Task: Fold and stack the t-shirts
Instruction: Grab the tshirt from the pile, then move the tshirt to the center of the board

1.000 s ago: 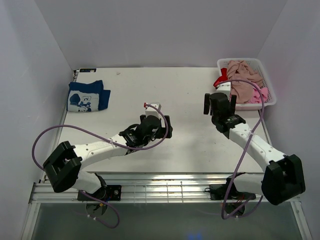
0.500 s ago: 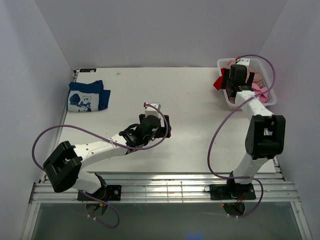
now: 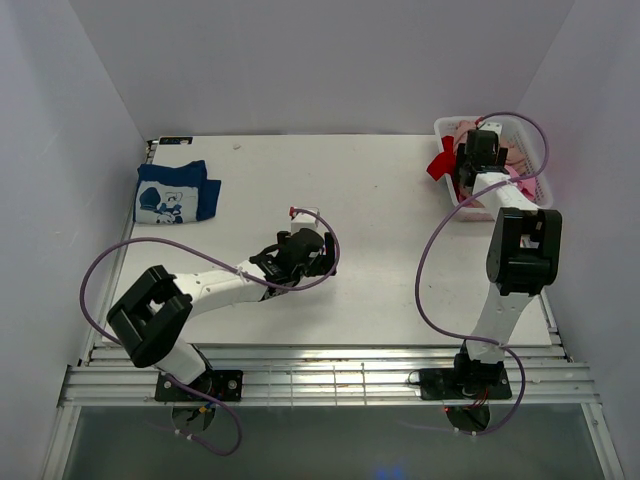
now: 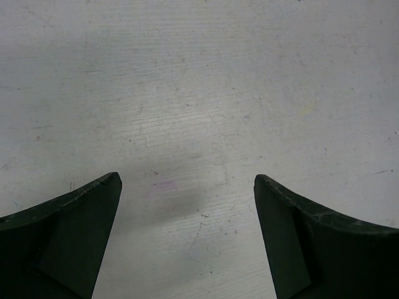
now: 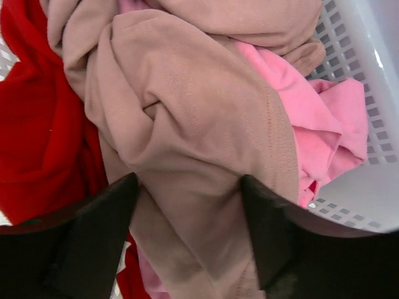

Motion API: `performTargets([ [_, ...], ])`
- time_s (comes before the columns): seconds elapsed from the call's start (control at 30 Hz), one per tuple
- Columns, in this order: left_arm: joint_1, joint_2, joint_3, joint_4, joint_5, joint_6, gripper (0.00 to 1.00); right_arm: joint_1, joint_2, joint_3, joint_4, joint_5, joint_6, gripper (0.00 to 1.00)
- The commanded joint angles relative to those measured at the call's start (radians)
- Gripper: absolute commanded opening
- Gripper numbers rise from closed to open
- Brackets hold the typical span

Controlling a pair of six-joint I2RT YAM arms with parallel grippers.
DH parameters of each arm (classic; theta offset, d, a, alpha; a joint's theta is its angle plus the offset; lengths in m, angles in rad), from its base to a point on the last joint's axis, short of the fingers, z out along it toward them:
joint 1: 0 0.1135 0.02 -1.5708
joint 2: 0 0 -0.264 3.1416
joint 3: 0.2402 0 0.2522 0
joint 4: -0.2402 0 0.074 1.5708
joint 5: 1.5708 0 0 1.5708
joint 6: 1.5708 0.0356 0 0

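A folded navy t-shirt (image 3: 175, 193) with a white print lies at the table's far left. A dusty pink-tan t-shirt (image 5: 193, 118), a red one (image 5: 37, 137) and a bright pink one (image 5: 318, 118) lie crumpled in a white basket (image 3: 535, 195) at the far right. My right gripper (image 5: 190, 187) is open, down in the basket, its fingers (image 5: 100, 230) straddling a fold of the pink-tan shirt; it also shows in the top view (image 3: 482, 150). My left gripper (image 4: 187, 187) is open and empty over bare table, mid-table in the top view (image 3: 318, 250).
The basket's perforated wall (image 5: 368, 75) stands close to the right of my right gripper. White enclosure walls (image 3: 60, 150) border the table on three sides. A metal rail (image 3: 320, 380) runs along the near edge.
My right arm has moved from just in front of the basket into it and lowered its gripper onto the pink-tan shirt. My left arm has shifted only slightly.
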Motion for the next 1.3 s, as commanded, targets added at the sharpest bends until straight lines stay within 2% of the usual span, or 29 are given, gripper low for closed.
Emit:
performTargets([
  [0.0, 0.009, -0.001, 0.033, 0.008, 0.016, 0.005, 0.98, -0.006, 0.000, 0.036, 0.012, 0.018, -0.009, 0.69],
  [0.07, 0.012, 0.003, 0.031, 0.010, 0.020, 0.006, 0.98, -0.006, -0.006, 0.028, 0.026, 0.024, -0.009, 0.62],
  [0.23, 0.018, 0.006, 0.026, 0.014, 0.036, 0.006, 0.98, -0.006, -0.035, 0.017, 0.026, 0.038, -0.009, 0.59],
  [0.27, 0.018, 0.006, 0.026, 0.014, 0.036, 0.006, 0.98, -0.006, -0.042, 0.016, 0.027, 0.038, -0.009, 0.55],
  [0.3, 0.020, 0.006, 0.026, 0.016, 0.039, 0.005, 0.98, -0.006, -0.058, 0.014, 0.026, 0.036, -0.009, 0.46],
  [0.37, 0.018, 0.007, 0.025, 0.017, 0.042, 0.005, 0.98, -0.004, -0.075, 0.011, 0.021, 0.035, -0.009, 0.13],
  [0.4, 0.020, 0.007, 0.026, 0.017, 0.043, 0.005, 0.98, -0.004, -0.094, 0.012, 0.018, 0.033, -0.010, 0.08],
  [0.6, 0.021, 0.001, 0.033, -0.004, 0.037, -0.004, 0.98, 0.019, -0.233, 0.016, -0.046, -0.034, -0.003, 0.08],
  [0.67, 0.021, -0.016, 0.031, -0.015, 0.025, -0.012, 0.98, 0.091, -0.276, 0.034, -0.101, -0.077, -0.001, 0.08],
  [0.73, 0.021, -0.034, 0.020, -0.021, 0.017, -0.017, 0.98, 0.137, -0.313, 0.110, -0.173, -0.100, 0.008, 0.08],
  [0.87, 0.021, -0.094, -0.004, -0.029, 0.002, -0.027, 0.98, 0.320, -0.312, 0.317, -0.412, -0.183, 0.026, 0.08],
  [0.97, 0.021, -0.151, -0.026, -0.046, -0.009, -0.034, 0.98, 0.431, -0.292, 0.482, -0.483, -0.278, 0.051, 0.08],
  [1.17, 0.024, -0.319, -0.079, -0.104, -0.090, -0.079, 0.98, 0.516, -0.261, 0.797, -0.606, -0.483, 0.127, 0.08],
  [1.27, 0.027, -0.447, -0.110, -0.157, -0.151, -0.122, 0.98, 0.516, -0.322, 0.761, -0.576, -0.522, 0.152, 0.08],
])
